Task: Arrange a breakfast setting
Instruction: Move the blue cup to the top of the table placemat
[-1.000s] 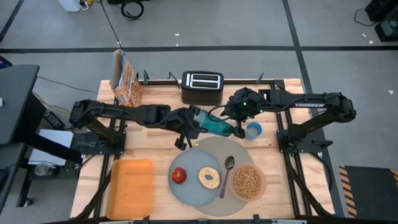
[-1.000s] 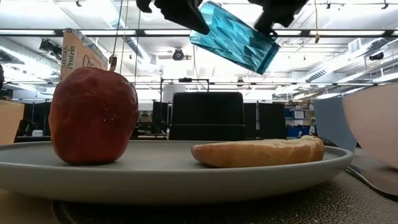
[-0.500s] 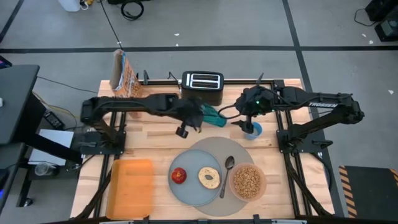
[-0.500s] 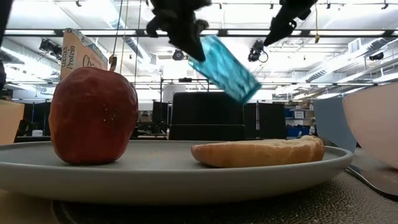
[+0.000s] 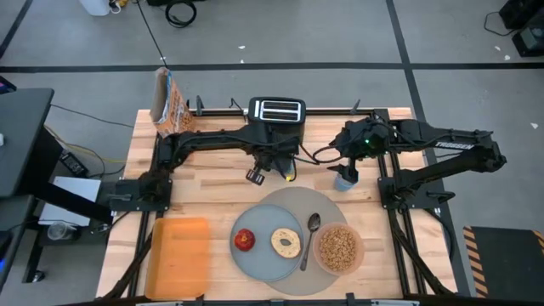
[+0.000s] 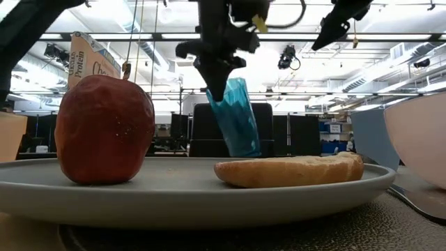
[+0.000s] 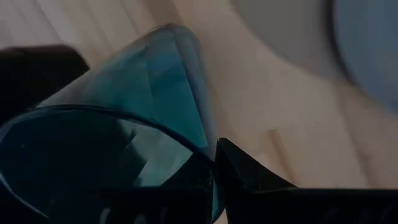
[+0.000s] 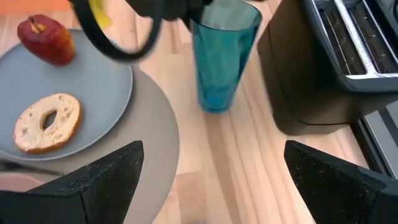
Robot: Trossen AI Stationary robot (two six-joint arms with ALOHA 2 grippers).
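Teal tumbler (image 8: 221,56): near-upright, base just above table near far edge, rim clamped by left gripper (image 5: 274,163). Right gripper (image 5: 347,174): jaws spread wide, empty, beside.

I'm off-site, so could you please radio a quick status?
Left hand shut on teal tumbler. Right hand open, clear. Toaster close beside tumbler.
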